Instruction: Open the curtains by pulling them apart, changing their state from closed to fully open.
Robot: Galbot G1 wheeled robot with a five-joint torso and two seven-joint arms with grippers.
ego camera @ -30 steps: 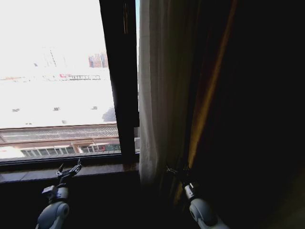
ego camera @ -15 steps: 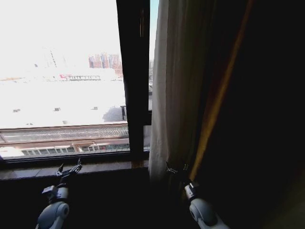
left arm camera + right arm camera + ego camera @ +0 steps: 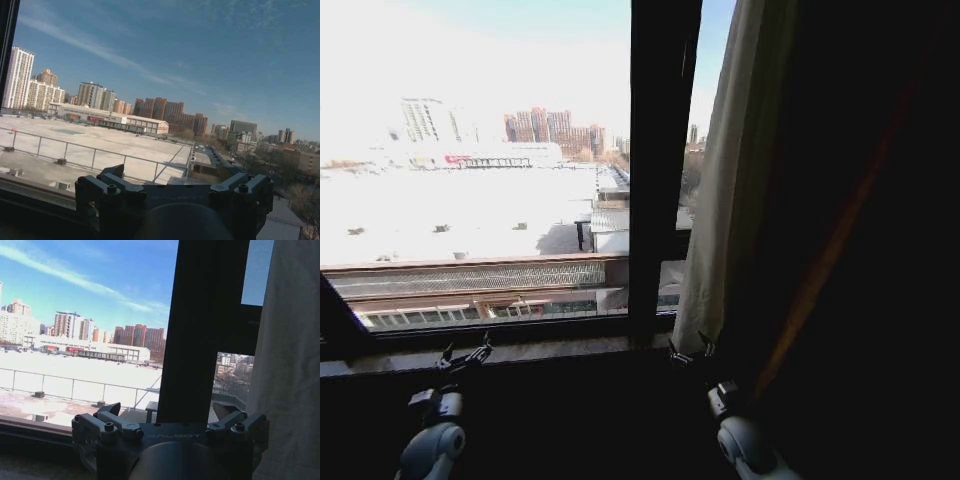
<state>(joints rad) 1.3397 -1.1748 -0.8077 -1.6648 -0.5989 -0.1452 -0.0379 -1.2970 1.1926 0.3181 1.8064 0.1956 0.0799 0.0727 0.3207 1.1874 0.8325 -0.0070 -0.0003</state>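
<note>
Dim room, bright window ahead. Near: left claw [image 3: 466,355] low by sill [image 3: 540,350], spread wide, idle. My right claw [image 3: 690,351] spread too, grasping nothing, just beside hem of curtains [image 3: 730,200], bunched at right past window frame bar [image 3: 660,170]. Far: rooftops, towers. Judge opening step nearly done; next move needs fresh grip on fabric, pull farther right.

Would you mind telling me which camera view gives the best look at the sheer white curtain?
The head view: the curtain hangs from top to sill, right of the dark window frame. The right wrist view catches a strip of its fabric beside the frame. The left wrist view faces the city outside.
</note>
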